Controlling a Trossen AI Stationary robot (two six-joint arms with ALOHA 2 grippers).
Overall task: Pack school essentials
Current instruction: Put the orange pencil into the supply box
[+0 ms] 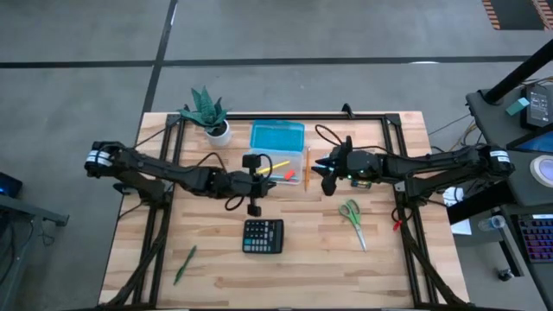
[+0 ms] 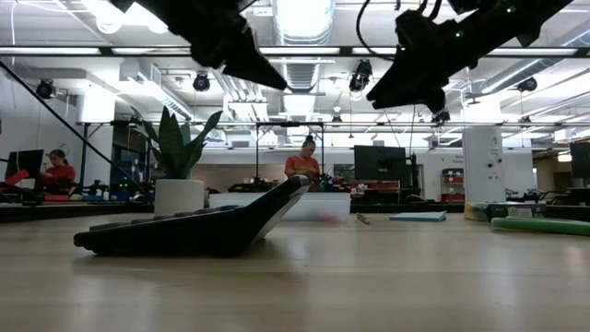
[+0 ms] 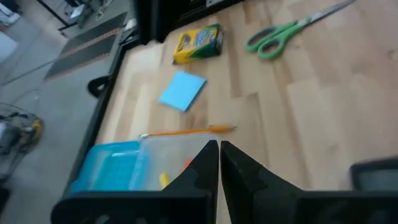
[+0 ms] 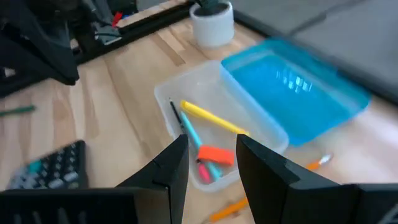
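Note:
A clear plastic box [image 4: 205, 124] with its blue lid [image 4: 298, 93] open lies far of centre; a yellow pencil [image 4: 211, 118], a teal pen [image 4: 199, 146] and a red eraser [image 4: 216, 154] lie in it. My left gripper [image 1: 266, 173] hovers shut above the box's near end [image 3: 155, 165]. My right gripper [image 1: 325, 169] hangs open [image 4: 211, 155] just right of the box. An orange pencil [image 1: 307, 167] lies beside the box. The green-handled scissors [image 1: 352, 216], green pen [image 1: 184, 263], yellow crayon box [image 3: 198, 43] and blue note pad [image 3: 182, 90] rest flat on the table.
A black calculator [image 1: 263, 235] lies near of centre, large in the low view [image 2: 203, 226]. A potted plant [image 1: 210, 112] stands at the far left, beside the lid. Black frame rails [image 1: 160, 216] run along both sides. A person [image 2: 302, 161] sits in the room behind.

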